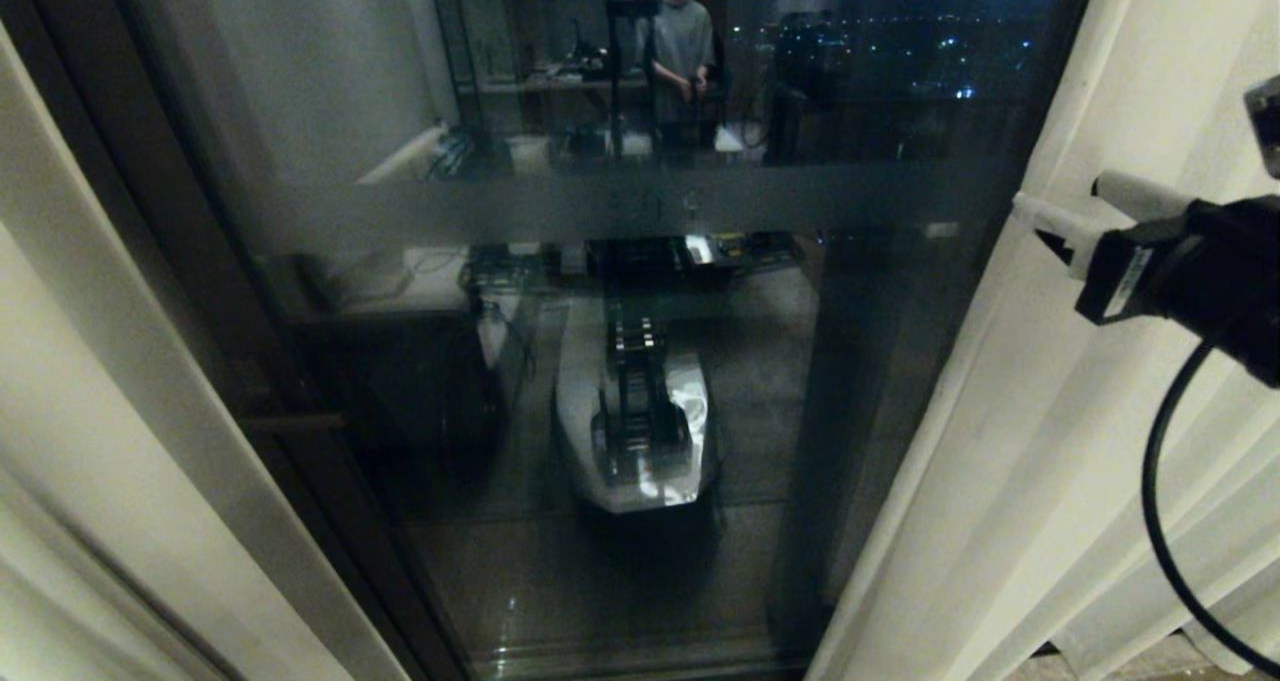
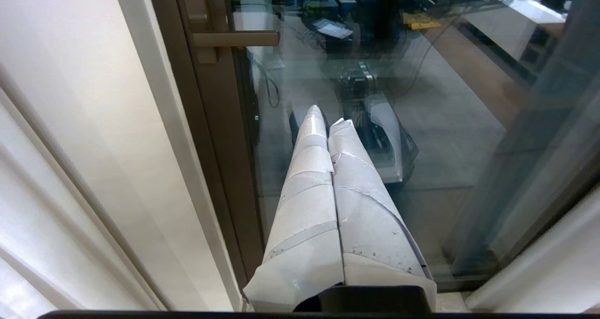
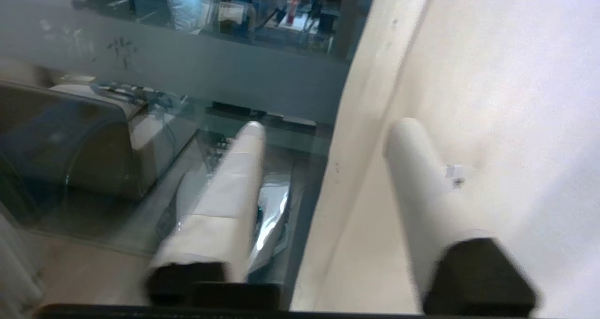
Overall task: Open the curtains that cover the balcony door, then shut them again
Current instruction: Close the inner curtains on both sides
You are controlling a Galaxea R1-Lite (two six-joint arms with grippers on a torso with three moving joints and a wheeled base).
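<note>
The two cream curtains stand parted: the left curtain (image 1: 90, 411) and the right curtain (image 1: 1050, 411) frame the dark, reflective balcony door (image 1: 600, 211). My right gripper (image 1: 1060, 196) reaches in from the right at the inner edge of the right curtain. In the right wrist view the right gripper (image 3: 328, 127) is open; one finger lies in front of the glass (image 3: 140, 75), the other against the curtain fabric (image 3: 468, 75), with the curtain's edge between them, unpinched. My left gripper (image 2: 328, 117) is shut on nothing, low by the door frame beside the left curtain (image 2: 70, 122).
A lever handle (image 2: 234, 39) sticks out from the door frame on the left. The glass reflects my own base (image 1: 640, 411) and a person (image 1: 678, 41) standing behind. A black cable (image 1: 1160, 521) loops below my right wrist.
</note>
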